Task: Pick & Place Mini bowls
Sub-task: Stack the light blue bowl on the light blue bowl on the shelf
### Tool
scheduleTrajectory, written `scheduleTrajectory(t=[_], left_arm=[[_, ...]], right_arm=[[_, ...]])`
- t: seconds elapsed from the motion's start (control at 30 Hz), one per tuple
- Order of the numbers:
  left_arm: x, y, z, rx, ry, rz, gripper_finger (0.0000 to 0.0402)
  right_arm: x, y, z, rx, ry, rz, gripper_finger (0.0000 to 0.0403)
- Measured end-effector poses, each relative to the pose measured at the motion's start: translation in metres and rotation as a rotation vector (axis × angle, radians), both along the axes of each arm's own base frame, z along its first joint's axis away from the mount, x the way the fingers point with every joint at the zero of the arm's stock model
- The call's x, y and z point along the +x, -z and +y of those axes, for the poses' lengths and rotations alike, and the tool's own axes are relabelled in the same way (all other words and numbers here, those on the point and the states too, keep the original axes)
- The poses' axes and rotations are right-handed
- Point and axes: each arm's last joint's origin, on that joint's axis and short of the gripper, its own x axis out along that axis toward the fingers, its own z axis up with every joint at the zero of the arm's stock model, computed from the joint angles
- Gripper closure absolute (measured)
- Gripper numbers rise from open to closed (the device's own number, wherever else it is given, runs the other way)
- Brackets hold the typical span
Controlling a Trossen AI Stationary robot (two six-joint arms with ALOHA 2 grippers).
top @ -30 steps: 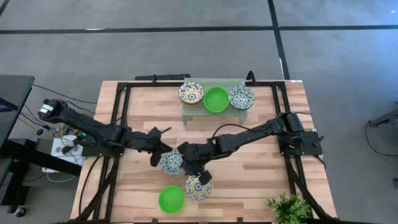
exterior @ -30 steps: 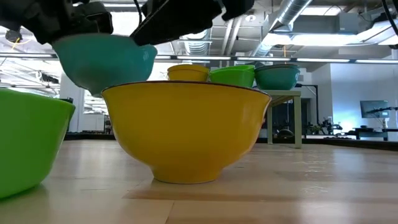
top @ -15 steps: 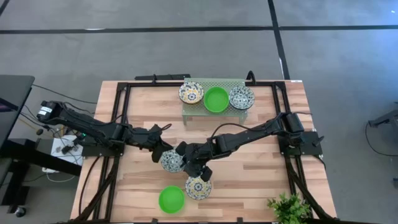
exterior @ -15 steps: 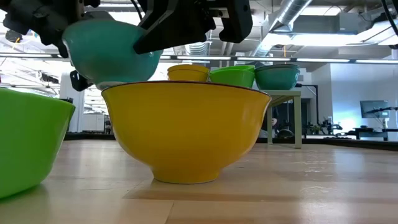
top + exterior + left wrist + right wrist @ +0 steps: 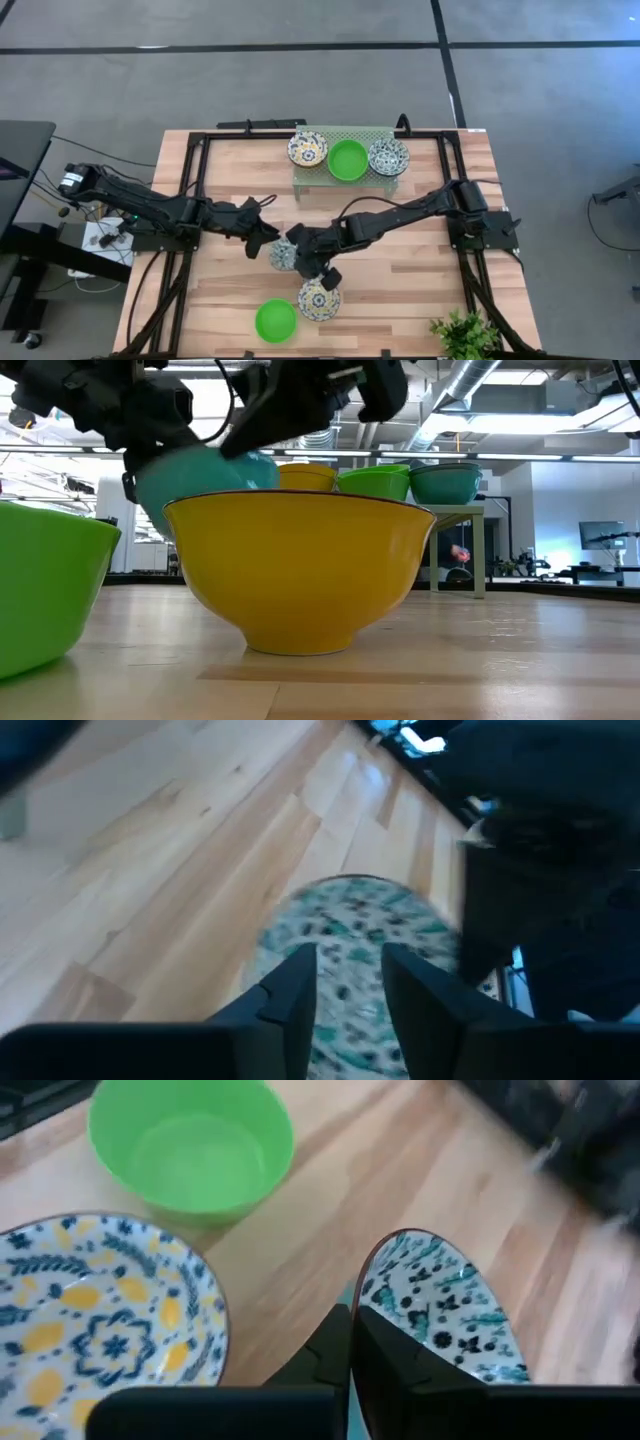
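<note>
A white mini bowl with a blue-green pattern [image 5: 283, 255] hangs tilted above the table's middle, between both grippers. My right gripper [image 5: 301, 256] is shut on it from the right. My left gripper [image 5: 264, 242] stands open at its left side, its fingers [image 5: 300, 990] over the bowl [image 5: 350, 915]. A yellow-centred patterned bowl [image 5: 319, 300] and a plain green bowl [image 5: 275, 320] rest on their bases near the front edge. My right gripper pinches the patterned bowl's rim [image 5: 364, 1292], one finger inside the bowl and one outside. It comes at the bowl's right side, slanting down. The bowl [image 5: 200, 478] is lifted clear of the table and tilted. My left gripper: I cannot tell whether its open fingers touch the bowl.
A pale green rack [image 5: 345, 135] at the table's far edge carries two patterned bowls [image 5: 307, 149] [image 5: 388, 156] and a green one [image 5: 348, 160]. A leafy plant [image 5: 465, 335] stands at the front right corner. Black frame rails run along both sides.
The patterned bowl has shifted a little toward the table's right and sunk slightly, still tilted and staying off the table. My right gripper has moved in to the bowl's right rim and taken hold.
</note>
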Motion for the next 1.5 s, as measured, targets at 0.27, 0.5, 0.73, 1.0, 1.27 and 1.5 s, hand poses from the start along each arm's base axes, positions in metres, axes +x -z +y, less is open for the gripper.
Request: scheduleTrajectory(t=[0.27,0.5,0.73,1.0,1.27,1.5], left_arm=[[0.002,-0.011,0.001,0.085,0.010,-0.114,0.0272],[-0.004,-0.021,0.001,0.099,0.018,-0.170,0.0285],[-0.008,-0.026,0.002,0.181,0.052,-0.204,0.0295],[-0.008,-0.026,0.002,0.311,0.093,-0.211,0.0295],[-0.008,-0.026,0.003,0.312,0.087,-0.215,0.0295],[-0.008,-0.027,0.003,0.311,0.085,-0.221,0.0295]], right_arm=[[-0.008,0.001,0.011,-0.050,0.181,0.040,0.0398],[-0.030,-0.039,0.022,-0.154,0.357,0.042,0.0400],[-0.097,-0.110,0.031,-0.245,0.547,-0.014,0.0400],[-0.165,-0.147,-0.016,-0.254,0.890,-0.022,0.0401],[-0.196,-0.142,-0.078,-0.245,1.206,-0.030,0.0401],[-0.187,-0.113,-0.111,-0.330,1.228,-0.012,0.0401]])
